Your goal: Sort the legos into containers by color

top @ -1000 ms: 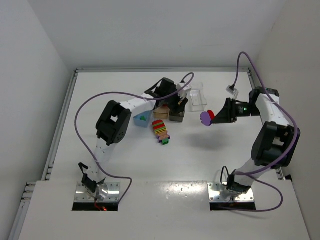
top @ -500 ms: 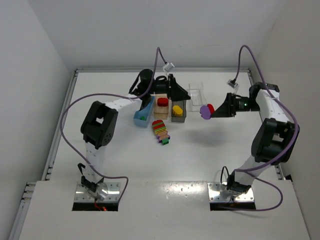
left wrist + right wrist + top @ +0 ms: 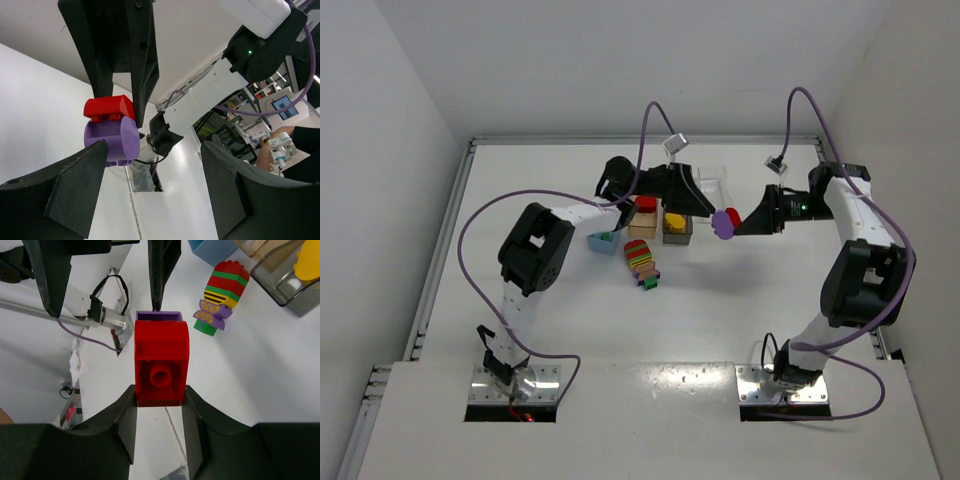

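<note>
Your right gripper (image 3: 161, 390) is clamped on the red brick (image 3: 161, 357), with the purple brick (image 3: 111, 142) plugged onto its far face, so the pair hangs in the air over the far middle of the desk, nearer the right edge. Over the last second you have carried that pair a little leftward and toward the far edge. In the same second the left gripper (image 3: 152, 150) has left the row of bins and swung across to meet it. Its fingers (image 3: 75, 185) are spread wide, one of them just beside the purple brick but not pressing it, as far as the left wrist view shows. This looks like the set-up for pulling the two colours apart, so the next thing needed is for the left fingers to close squarely on the purple brick only. The light wooden bin (image 3: 640, 229), which looks the likely home for the red brick, sits just to the left by the far edge. The striped stack (image 3: 641, 262) lies untouched on the desk nearer you, so much of the sorting remains.
</note>
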Motion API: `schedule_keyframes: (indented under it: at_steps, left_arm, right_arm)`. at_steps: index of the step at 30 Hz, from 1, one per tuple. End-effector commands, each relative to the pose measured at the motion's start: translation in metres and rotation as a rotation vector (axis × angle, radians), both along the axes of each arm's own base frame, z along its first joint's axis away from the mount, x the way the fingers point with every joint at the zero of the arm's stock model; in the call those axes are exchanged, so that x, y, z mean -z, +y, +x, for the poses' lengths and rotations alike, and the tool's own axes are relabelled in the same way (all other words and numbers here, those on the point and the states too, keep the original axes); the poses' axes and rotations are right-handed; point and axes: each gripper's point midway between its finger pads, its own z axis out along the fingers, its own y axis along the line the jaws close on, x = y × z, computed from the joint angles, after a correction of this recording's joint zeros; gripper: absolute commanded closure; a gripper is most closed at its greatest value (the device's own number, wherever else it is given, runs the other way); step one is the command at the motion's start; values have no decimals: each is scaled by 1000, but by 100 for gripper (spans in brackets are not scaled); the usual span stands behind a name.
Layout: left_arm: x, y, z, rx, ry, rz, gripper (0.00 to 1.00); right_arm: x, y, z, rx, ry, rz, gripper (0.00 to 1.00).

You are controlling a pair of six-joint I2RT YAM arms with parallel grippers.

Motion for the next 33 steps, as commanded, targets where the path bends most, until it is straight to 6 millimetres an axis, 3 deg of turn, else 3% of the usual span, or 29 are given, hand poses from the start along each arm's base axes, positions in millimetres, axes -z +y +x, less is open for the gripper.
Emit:
schedule_keyframes:
  at_steps: [1, 12, 16, 17, 20, 24, 27, 29, 33]
  left_arm:
    - [-13, -7, -9, 28, -96, -37, 19]
    - [24, -22, 4, -46, -147, 102, 23]
    - [25, -25, 2, -48, -147, 105, 28]
    - [25, -25, 2, -48, -147, 105, 31]
    - [21, -25, 1, -48, -151, 90, 56]
    - [8, -21, -7, -23, -155, 45, 81]
    - [16, -18, -12, -9, -134, 53, 93]
    - [12, -15, -16, -12, -153, 46, 96]
    - [26, -12, -18, -18, -151, 122, 97]
  right_arm:
    - [-32, 11, -7, -21, -97, 53, 100]
    - [-42, 15, -10, -31, -136, 55, 100]
    - [-42, 17, -11, -40, -136, 56, 100]
    - [-42, 17, -11, -40, -136, 56, 100]
    - [-40, 20, -12, -49, -135, 56, 100]
    - [-37, 19, -9, -49, -135, 56, 100]
    - [-35, 14, -6, -30, -127, 57, 100]
    - [-35, 7, -1, -9, -129, 55, 100]
    - [-46, -5, 13, 29, -165, 55, 100]
